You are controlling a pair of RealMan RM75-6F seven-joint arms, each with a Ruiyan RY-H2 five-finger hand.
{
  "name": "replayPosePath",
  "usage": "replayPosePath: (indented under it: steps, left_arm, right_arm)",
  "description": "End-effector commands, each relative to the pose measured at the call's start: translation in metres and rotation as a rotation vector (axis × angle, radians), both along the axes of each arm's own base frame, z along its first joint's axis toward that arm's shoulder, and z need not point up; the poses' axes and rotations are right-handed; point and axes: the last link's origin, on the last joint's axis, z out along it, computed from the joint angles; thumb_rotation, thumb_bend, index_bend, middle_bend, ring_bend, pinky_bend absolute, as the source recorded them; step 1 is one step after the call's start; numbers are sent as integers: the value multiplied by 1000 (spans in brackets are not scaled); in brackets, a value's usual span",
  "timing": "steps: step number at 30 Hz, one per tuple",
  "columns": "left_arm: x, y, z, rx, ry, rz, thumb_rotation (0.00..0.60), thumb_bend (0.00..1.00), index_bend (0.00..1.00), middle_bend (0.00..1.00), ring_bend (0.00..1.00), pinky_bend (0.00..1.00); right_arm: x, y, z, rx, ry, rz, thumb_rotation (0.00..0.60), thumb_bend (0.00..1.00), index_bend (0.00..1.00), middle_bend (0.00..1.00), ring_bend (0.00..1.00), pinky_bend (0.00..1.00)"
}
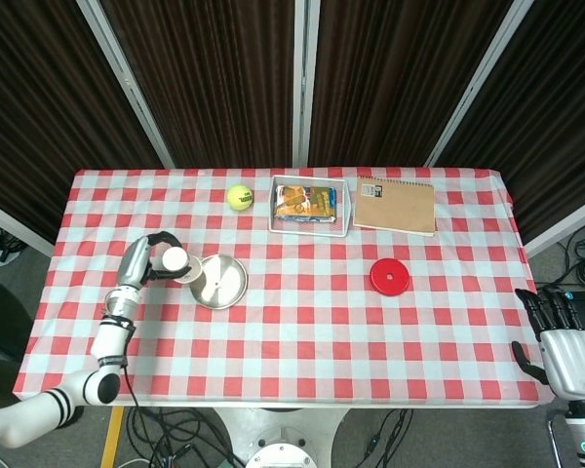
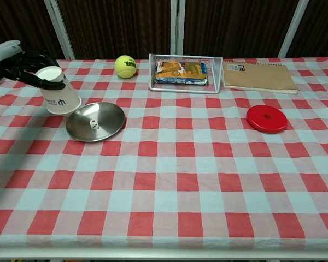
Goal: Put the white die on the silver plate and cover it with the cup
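Observation:
The silver plate [image 2: 112, 117] lies at the left of the table, with the small white die [image 2: 92, 125] resting near its middle. My left hand [image 2: 17, 60] grips the white paper cup [image 2: 60, 96], upside down and tilted, raised just left of the plate and clear of it. From above, the cup [image 1: 178, 263] sits in the left hand [image 1: 140, 261] beside the plate [image 1: 236, 279]. My right hand [image 1: 564, 343] hangs off the table's near right corner with fingers apart, holding nothing.
A yellow tennis ball [image 2: 126, 66], a wire tray [image 2: 185, 57] with a snack pack and a brown notebook [image 2: 258, 76] line the far side. A red disc [image 2: 267, 118] lies at the right.

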Motion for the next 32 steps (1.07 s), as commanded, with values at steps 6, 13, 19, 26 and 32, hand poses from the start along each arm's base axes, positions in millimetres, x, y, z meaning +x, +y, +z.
replayPosePath:
  steps: [6, 13, 19, 26, 32]
  left_arm:
    - [-25, 4, -15, -37, 76, 84, 600, 128, 309, 278, 147, 177]
    - [-24, 1, 9, 59, 177, 8, 600, 58, 118, 118, 42, 119]
    - [-43, -32, 65, 195, 301, -38, 600, 58, 117, 119, 42, 115]
    - [-76, -104, 121, 185, 512, -51, 600, 58, 147, 126, 42, 71]
    - [-79, -173, 131, 213, 528, -30, 600, 58, 165, 136, 42, 68]
  right_arm:
    - [0, 0, 1, -2, -1, 2, 600, 327, 0, 109, 0, 0]
    - [-2, 2, 4, -12, -2, 1, 600, 327, 0, 109, 0, 0]
    - [-10, 4, 13, -40, -9, -21, 600, 327, 0, 109, 0, 0]
    - [-18, 4, 17, -33, -52, -6, 600, 327, 0, 111, 0, 0]
    - [-17, 5, 13, -10, -88, 19, 600, 327, 0, 111, 0, 0]
